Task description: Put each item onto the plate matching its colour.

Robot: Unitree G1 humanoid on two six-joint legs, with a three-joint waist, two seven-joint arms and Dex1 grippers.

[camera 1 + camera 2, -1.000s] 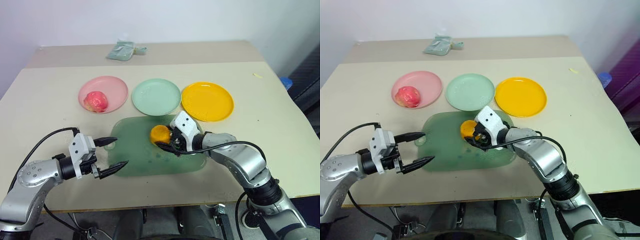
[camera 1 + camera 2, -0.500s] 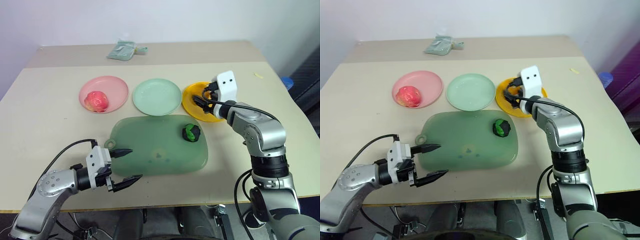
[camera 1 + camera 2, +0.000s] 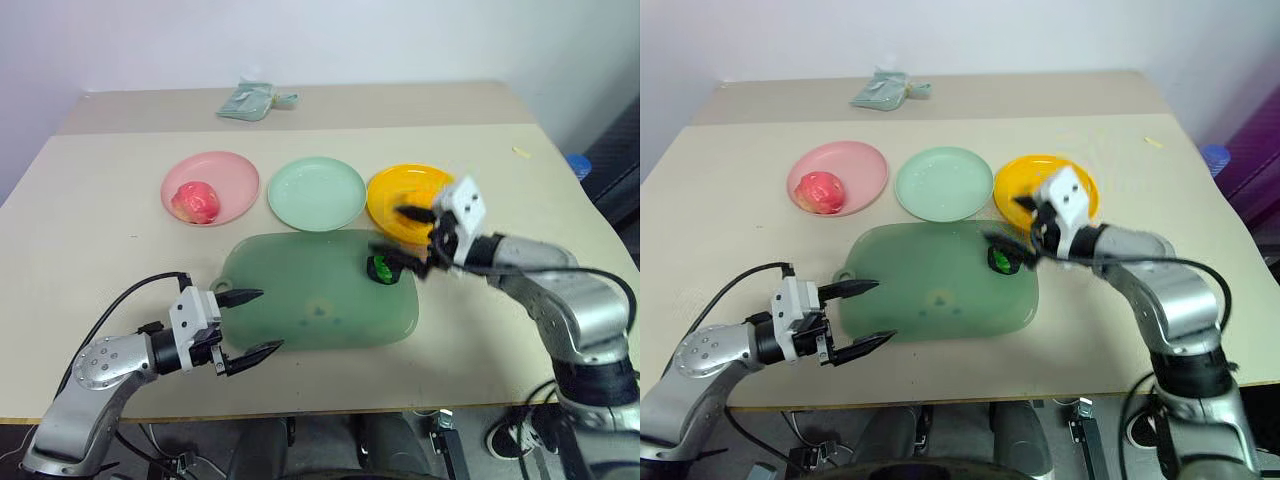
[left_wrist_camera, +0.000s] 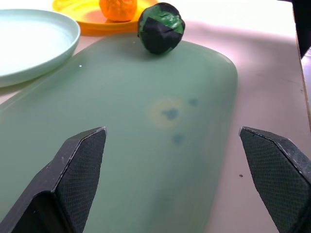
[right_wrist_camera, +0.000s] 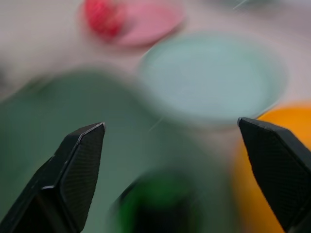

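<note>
Orange toy (image 4: 117, 8) now on yellow plate (image 3: 395, 190); R hand (image 3: 408, 240) wide, empty, moved toward green-black ball (image 3: 381, 268); L hand (image 3: 248, 320) wide.

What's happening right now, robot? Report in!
Both grippers open and empty: left gripper, right gripper. Red item on pink plate, orange item on yellow plate. Green item on board, mint plate free.
</note>
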